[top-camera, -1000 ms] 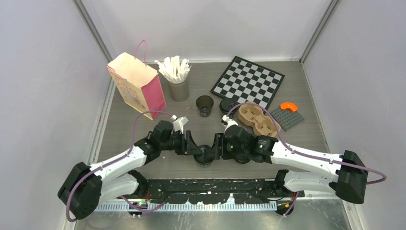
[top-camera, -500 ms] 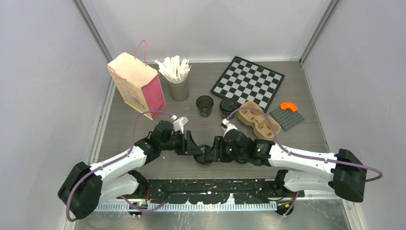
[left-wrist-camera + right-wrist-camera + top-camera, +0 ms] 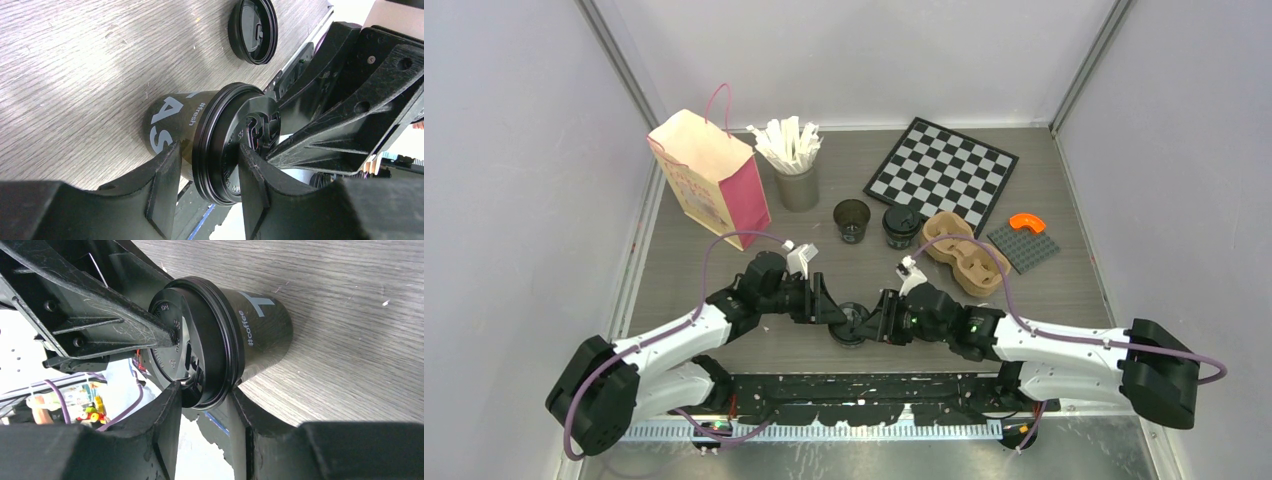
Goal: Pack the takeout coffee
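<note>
A black takeout coffee cup (image 3: 852,330) with a black lid stands near the table's front edge, between both grippers. In the left wrist view, my left gripper (image 3: 207,167) is shut on this cup (image 3: 167,120). One finger lies on the lid top (image 3: 235,145) and the other sits under the rim. From the other side, my right gripper (image 3: 205,405) pinches the same cup (image 3: 262,330) at its lid, fingers touching the lid top and the rim's underside. A second lidded black cup (image 3: 901,225) and an open, lidless black cup (image 3: 852,220) stand farther back.
A brown pulp carrier (image 3: 964,258) lies right of the lidded cup. At the back left are a pink paper bag (image 3: 709,180) and a grey cup of white stirrers (image 3: 796,185). Back right are a checkerboard (image 3: 941,172) and a grey studded plate (image 3: 1022,248) with an orange piece (image 3: 1027,222).
My right gripper has narrowed onto the cup's lid. It has moved down a little. The left arm has not moved.
</note>
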Available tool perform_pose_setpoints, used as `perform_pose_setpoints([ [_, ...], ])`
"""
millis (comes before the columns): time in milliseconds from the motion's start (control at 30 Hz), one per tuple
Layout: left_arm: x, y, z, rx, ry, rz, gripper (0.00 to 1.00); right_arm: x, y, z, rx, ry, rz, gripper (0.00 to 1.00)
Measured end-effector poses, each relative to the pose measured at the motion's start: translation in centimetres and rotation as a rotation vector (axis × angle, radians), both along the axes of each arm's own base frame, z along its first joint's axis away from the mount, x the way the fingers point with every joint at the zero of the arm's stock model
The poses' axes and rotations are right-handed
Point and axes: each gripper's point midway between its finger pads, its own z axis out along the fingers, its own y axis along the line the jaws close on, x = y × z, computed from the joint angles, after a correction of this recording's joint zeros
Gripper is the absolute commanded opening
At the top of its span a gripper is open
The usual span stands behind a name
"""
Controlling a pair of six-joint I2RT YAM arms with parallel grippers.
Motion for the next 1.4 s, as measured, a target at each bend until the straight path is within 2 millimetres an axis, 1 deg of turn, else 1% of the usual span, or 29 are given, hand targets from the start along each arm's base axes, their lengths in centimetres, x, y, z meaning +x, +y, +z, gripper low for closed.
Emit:
perform_pose_setpoints([
  [133, 0.0, -0.1, -0.1, 0.0, 0.003, -0.002, 0.44, 0.0, -0.1, 0.0, 0.026, -0.001, -0.019, 0.35],
  [200, 0.0, -0.1, -0.1, -0.003, 0.003, -0.006, 0.44, 0.0, -0.1, 0.0, 0.03, -0.004, -0.024, 0.39],
  [267, 0.0, -0.2, 0.0, -0.008, 0.0, -0.009, 0.44, 0.1, -0.1, 0.2, 0.031, -0.008, -0.025, 0.46],
  [300, 0.0, -0.2, 0.1, -0.012, -0.003, -0.011, 0.44, 0.1, -0.1, 0.5, 0.03, -0.01, -0.026, 0.47],
  [433, 0.2, -0.5, 0.3, -0.022, -0.012, -0.017, 0.46, 0.3, -1.1, 1.3, -0.052, -0.043, -0.027, 0.51],
  [500, 0.2, -0.6, 0.3, -0.026, -0.018, -0.022, 0.48, 0.6, -1.8, 2.2, -0.093, -0.073, -0.029, 0.51],
  [600, 0.3, -0.7, 0.4, -0.025, -0.022, -0.032, 0.53, 1.2, -2.8, 4.4, -0.131, -0.137, -0.037, 0.5],
  [700, 0.4, -0.7, 0.5, -0.01, -0.02, -0.037, 0.59, 1.7, -3.2, 6.5, -0.148, -0.194, -0.035, 0.47],
  [733, 0.5, -0.7, 0.5, -0.004, -0.019, -0.037, 0.6, 1.8, -3.3, 6.8, -0.159, -0.207, -0.028, 0.49],
  [767, 0.5, -0.7, 0.5, 0.005, -0.018, -0.04, 0.61, 1.9, -3.3, 7.0, -0.168, -0.215, -0.022, 0.53],
  [800, 0.5, -0.6, 0.6, 0.013, -0.019, -0.042, 0.62, 1.9, -3.3, 7.1, -0.177, -0.222, -0.014, 0.61],
  [833, 0.6, -0.6, 0.8, 0.019, -0.02, -0.043, 0.63, 2.0, -3.3, 7.2, -0.19, -0.227, -0.005, 0.68],
  [900, 0.9, -0.7, 1.4, 0.033, -0.029, -0.043, 0.67, 2.0, -3.3, 7.0, -0.225, -0.238, 0.017, 0.78],
  [933, 1.2, -0.7, 1.9, 0.038, -0.04, -0.043, 0.68, 2.1, -3.4, 6.8, -0.252, -0.244, 0.032, 0.81],
  [1033, 2.1, -0.5, 4.1, 0.062, -0.094, -0.027, 0.72, 2.4, -3.0, 6.7, -0.306, -0.27, 0.077, 0.84],
  [1100, 2.9, -0.1, 6.4, 0.075, -0.158, -0.006, 0.74, 2.7, -2.6, 7.0, -0.331, -0.299, 0.107, 0.85],
  [1167, 3.6, 0.6, 9.1, 0.088, -0.242, 0.03, 0.75, 2.9, -2.2, 7.3, -0.35, -0.332, 0.135, 0.85],
  [1233, 4.2, 2.0, 12.2, 0.1, -0.342, 0.093, 0.77, 3.2, -1.6, 7.7, -0.371, -0.377, 0.166, 0.85],
  [1267, 4.3, 2.7, 13.3, 0.105, -0.384, 0.121, 0.81, 3.4, -1.4, 7.7, -0.379, -0.395, 0.177, 0.85],
  [1300, 4.3, 3.6, 14.3, 0.111, -0.422, 0.152, 0.92, 3.5, -1.2, 7.8, -0.386, -0.414, 0.189, 0.85],
  [1333, 4.2, 4.6, 15.1, 0.119, -0.459, 0.184, 0.99, 3.6, -1.1, 7.7, -0.394, -0.428, 0.199, 0.86],
  [1400, 3.7, 6.8, 16.2, 0.138, -0.521, 0.252, 1.0, 3.7, -0.9, 7.5, -0.411, -0.46, 0.231, 0.88],
])
